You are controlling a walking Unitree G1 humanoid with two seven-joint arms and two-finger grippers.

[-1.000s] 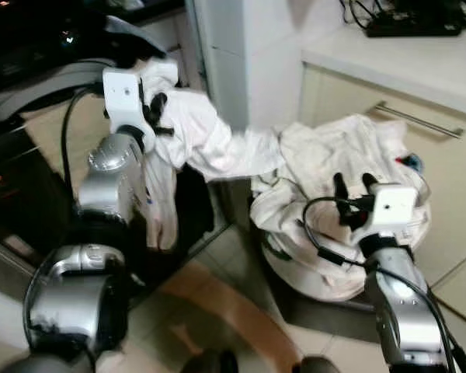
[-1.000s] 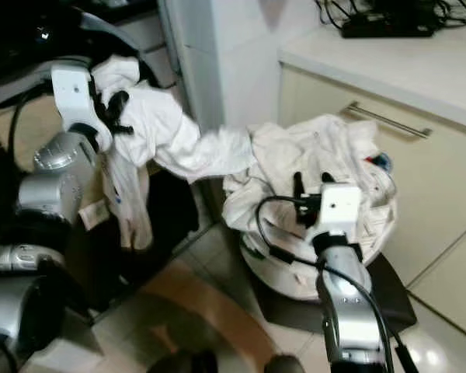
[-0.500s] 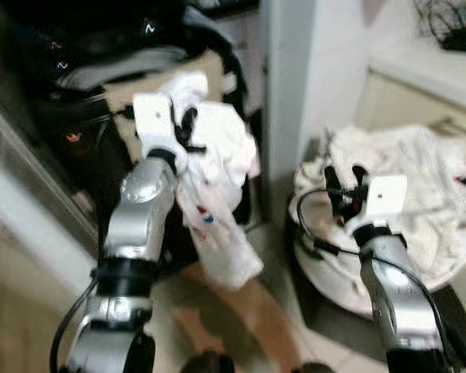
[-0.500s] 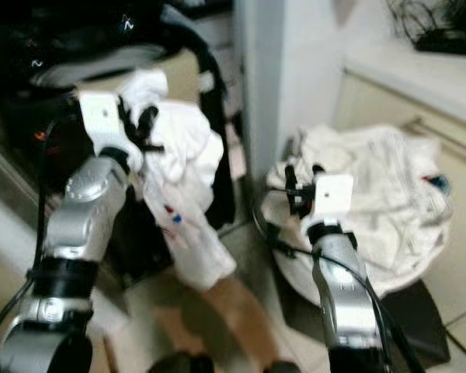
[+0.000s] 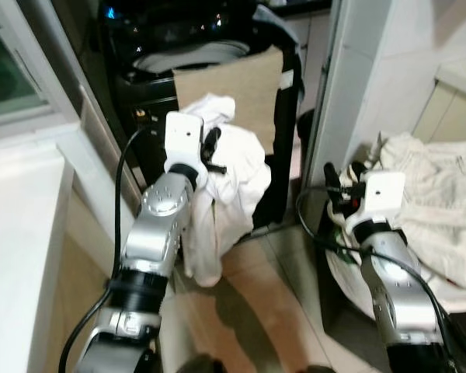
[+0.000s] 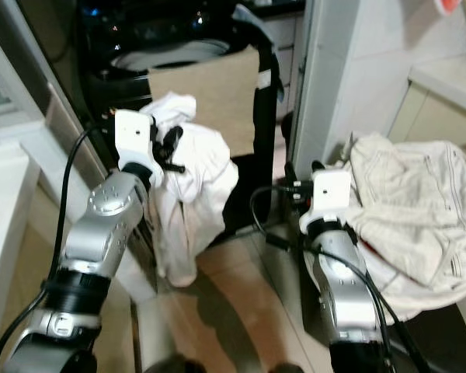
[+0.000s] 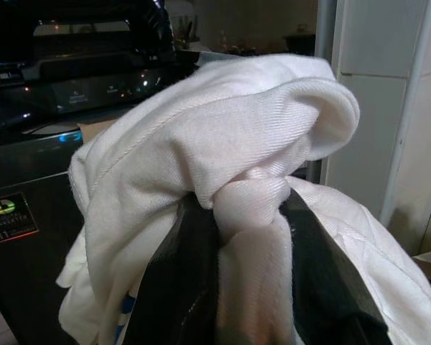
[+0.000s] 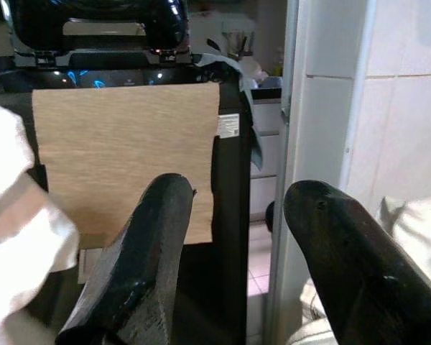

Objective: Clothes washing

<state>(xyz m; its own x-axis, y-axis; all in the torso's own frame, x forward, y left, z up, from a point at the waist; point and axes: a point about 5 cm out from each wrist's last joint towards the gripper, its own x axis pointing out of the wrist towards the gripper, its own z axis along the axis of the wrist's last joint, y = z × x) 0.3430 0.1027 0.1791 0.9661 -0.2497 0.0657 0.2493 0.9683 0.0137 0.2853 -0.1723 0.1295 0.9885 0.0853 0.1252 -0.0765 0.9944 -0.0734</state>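
Note:
My left gripper [image 5: 210,150] is shut on a white garment [image 5: 231,183], held up in front of the black top-loading washing machine [image 5: 188,58]. The cloth hangs down from the fingers [image 7: 194,266] toward the floor, bunched into a knot [image 7: 248,198] between them. My right gripper [image 5: 342,177] stands open and holds nothing, beside the white laundry basket [image 5: 388,276] heaped with cream clothes [image 6: 419,206]. Its two fingers [image 8: 151,266] point toward the washer's brown cardboard panel [image 8: 122,154].
A white counter or sill [image 5: 19,233] runs along my left. A white pillar [image 5: 349,85] stands between the washer and the basket. A cabinet [image 6: 443,93] sits behind the basket. Tiled floor [image 5: 264,295] lies between my arms.
The camera has turned left toward the washer. The garment has come fully free of the basket pile and now hangs from my left gripper before the machine. The right gripper stays open.

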